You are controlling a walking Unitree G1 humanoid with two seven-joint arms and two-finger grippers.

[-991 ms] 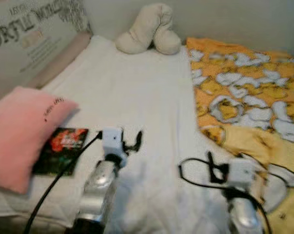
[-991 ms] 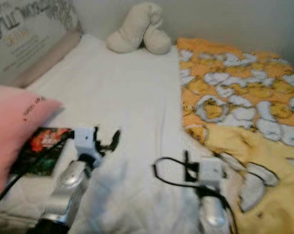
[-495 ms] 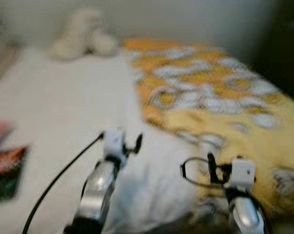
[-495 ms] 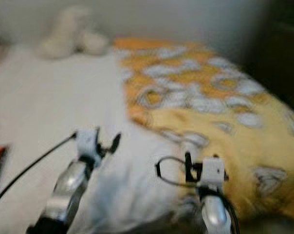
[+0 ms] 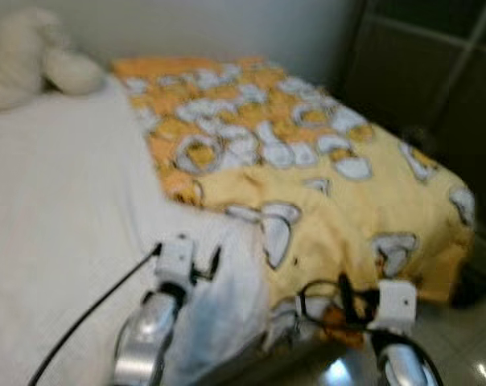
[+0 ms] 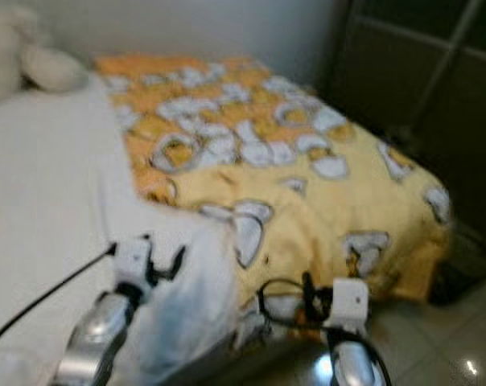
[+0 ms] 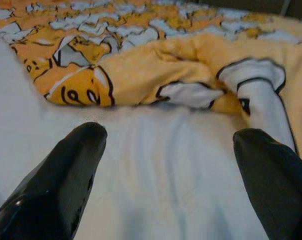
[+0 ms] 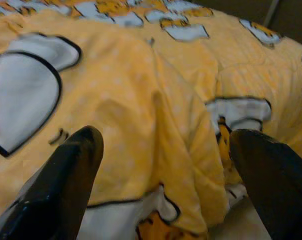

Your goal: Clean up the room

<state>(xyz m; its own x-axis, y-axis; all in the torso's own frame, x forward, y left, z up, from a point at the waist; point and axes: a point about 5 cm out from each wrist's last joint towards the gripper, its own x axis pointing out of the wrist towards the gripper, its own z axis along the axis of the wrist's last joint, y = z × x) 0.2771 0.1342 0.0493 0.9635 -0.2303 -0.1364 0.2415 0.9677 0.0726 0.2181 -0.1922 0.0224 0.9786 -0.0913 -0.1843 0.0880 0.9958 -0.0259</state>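
Bedding counts out as one yellow blanket, one white sheet and one cream plush toy. Two grippers are raised over the near edge of the bed: the left gripper over the sheet just short of the blanket's edge, the right gripper over the blanket's hanging corner. On each, both fingers stand wide apart with nothing between them.

The blanket is yellow-orange, printed with white, black-outlined cartoon shapes. It covers the bed from 12 o'clock round to 4 o'clock, rumpled, its inner edge folded in a ridge on the sheet and its far corner draped off the bed at 3 o'clock. The sheet fills the 9 o'clock half; the toy sits at 10 o'clock against a pale wall. Dark panelling stands at 2 o'clock, glossy floor tiles at 5 o'clock.
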